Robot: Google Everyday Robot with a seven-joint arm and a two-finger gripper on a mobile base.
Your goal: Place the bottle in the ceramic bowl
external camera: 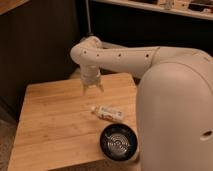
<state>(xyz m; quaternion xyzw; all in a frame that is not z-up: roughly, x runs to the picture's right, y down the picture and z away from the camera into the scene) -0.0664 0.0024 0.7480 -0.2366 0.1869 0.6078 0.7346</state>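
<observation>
The bottle [108,112] lies on its side on the wooden table [55,125], white cap pointing left, white label with red-brown marks showing. The ceramic bowl [118,142] is black and glossy with pale rings inside; it stands near the table's front edge, just in front of the bottle and apart from it. My gripper [92,88] hangs from the white arm above the table's back part, behind and to the left of the bottle. Its fingers are spread and hold nothing.
My large white arm and body [175,110] fill the right side and cover the table's right edge. A dark wall and shelving stand behind the table. The table's left and front edges drop to the floor.
</observation>
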